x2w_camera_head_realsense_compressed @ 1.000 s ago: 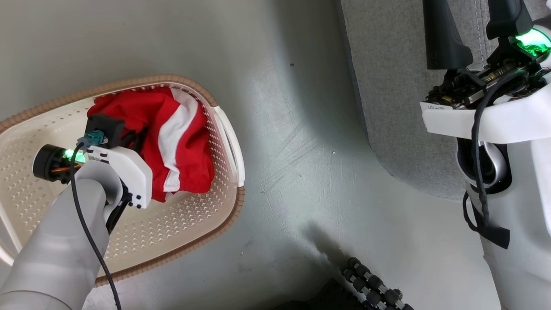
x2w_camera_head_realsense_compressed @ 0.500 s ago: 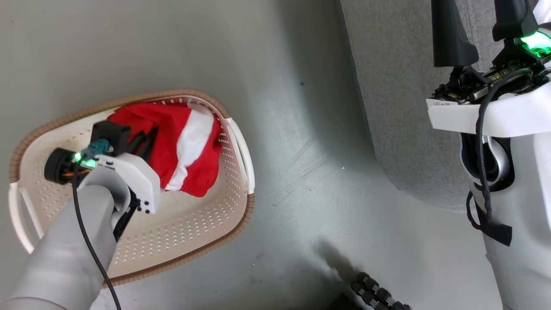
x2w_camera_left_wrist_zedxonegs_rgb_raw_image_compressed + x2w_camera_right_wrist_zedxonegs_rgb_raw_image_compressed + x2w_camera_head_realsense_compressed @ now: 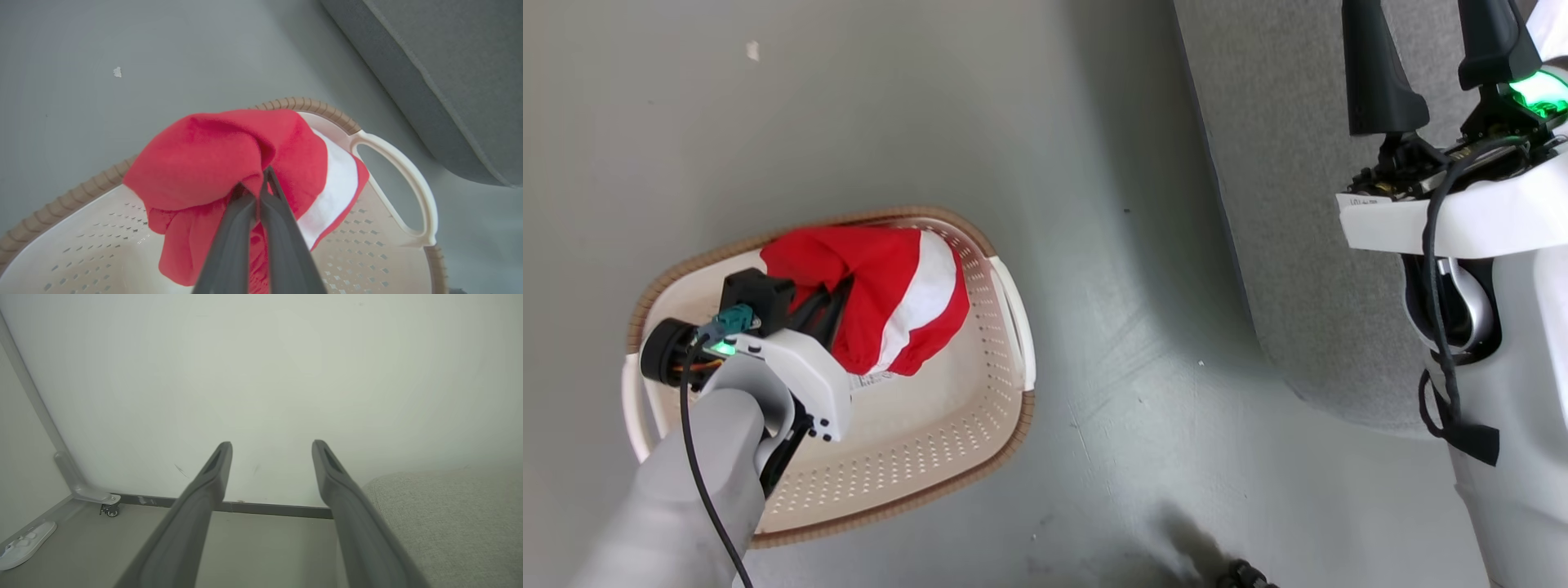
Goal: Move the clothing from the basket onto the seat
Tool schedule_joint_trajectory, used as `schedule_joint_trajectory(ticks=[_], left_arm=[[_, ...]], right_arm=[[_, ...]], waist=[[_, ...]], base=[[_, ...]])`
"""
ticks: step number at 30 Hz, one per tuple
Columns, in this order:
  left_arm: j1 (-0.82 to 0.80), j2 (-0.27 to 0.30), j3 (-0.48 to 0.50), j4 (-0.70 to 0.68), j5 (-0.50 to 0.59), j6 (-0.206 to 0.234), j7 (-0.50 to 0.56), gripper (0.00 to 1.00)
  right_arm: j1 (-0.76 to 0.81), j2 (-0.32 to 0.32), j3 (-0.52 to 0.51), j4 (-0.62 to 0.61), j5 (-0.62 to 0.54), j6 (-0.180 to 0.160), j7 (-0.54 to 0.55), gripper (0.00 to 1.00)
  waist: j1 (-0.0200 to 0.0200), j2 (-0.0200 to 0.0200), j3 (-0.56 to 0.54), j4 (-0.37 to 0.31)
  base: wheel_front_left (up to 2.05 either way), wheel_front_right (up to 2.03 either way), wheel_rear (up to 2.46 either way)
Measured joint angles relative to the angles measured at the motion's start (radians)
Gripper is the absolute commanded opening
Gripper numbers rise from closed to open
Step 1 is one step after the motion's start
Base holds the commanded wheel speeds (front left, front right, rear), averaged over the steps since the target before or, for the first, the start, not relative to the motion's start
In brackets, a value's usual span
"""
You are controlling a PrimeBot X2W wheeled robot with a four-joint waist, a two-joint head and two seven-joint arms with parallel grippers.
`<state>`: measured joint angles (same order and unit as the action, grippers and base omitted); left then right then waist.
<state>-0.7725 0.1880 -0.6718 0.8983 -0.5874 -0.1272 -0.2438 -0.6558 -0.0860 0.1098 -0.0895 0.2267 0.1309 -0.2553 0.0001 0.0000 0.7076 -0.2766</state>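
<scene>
We are clenching our left jaws on the red-and-white clothing [image 3: 204,155], which is hanging bunched from them over the far end of the basket [image 3: 931,441]. The basket is sitting on the floor [image 3: 890,98], apart from the seat [image 3: 1282,204]. Our right jaws are standing released, holding nothing, by the seat.

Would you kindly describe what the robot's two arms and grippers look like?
Both arms have pale grey forearms, white wrist housings, a green light and a black cable. The left arm carries a teal connector and a black cylindrical part. The right arm bears a small printed label and a black strap. The left gripper and right gripper each have two long, dark grey, tapering fingers.
</scene>
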Motion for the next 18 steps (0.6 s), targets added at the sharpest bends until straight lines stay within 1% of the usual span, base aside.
schedule_joint_trajectory(ticks=[9,13,18], left_arm=[[0.05,-0.005,0.001,-0.053,-0.022,0.0,-0.005,0.0],[0.064,-0.005,0.02,-0.105,-0.029,0.0,-0.005,0.0],[0.075,-0.005,0.048,-0.16,-0.029,0.0,-0.005,0.0]], right_arm=[[0.042,-0.025,0.001,0.034,0.0,0.0,0.0,1.0],[0.055,-0.042,0.002,0.037,0.0,0.0,0.0,1.0],[0.079,-0.045,0.01,0.053,0.0,0.0,0.0,1.0]], waist=[[0.0,0.0,-0.075,0.036],[0.0,0.0,-0.107,0.052],[0.0,0.0,-0.147,0.072]], base=[[0.0,0.0,0.0],[0.0,0.0,0.0],[0.0,0.0,0.0]])
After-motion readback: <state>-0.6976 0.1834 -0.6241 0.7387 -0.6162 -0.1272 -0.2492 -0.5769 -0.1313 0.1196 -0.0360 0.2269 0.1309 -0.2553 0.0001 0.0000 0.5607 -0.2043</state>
